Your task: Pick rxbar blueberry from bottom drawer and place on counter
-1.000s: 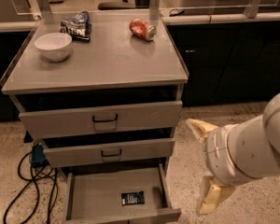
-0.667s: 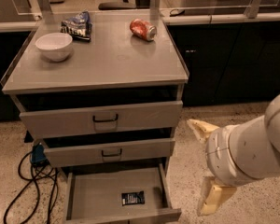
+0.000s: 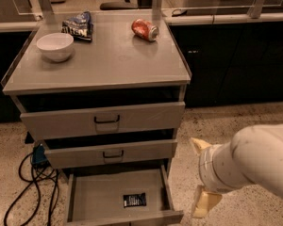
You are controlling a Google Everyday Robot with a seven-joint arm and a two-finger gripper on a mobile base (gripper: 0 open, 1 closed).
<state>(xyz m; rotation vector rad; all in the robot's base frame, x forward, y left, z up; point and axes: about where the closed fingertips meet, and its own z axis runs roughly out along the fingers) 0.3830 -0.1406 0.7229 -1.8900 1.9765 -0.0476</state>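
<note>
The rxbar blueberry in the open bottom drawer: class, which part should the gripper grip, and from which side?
Probably from above, pinching across its short width at the middle. The rxbar blueberry lies flat on the bottom drawer floor, and the walls block a sideways approach. The gripper hangs open outside the drawer, at the picture's right.

The scene is lit dimly and warmly from above. A soft sheen is seen on the counter [image 3: 113, 60], and deep shadow is cast beneath its rim. The gripper [image 3: 195, 178], low at right beside the bottom drawer [image 3: 99, 197], is brightly lit, its fingers spread.
</note>
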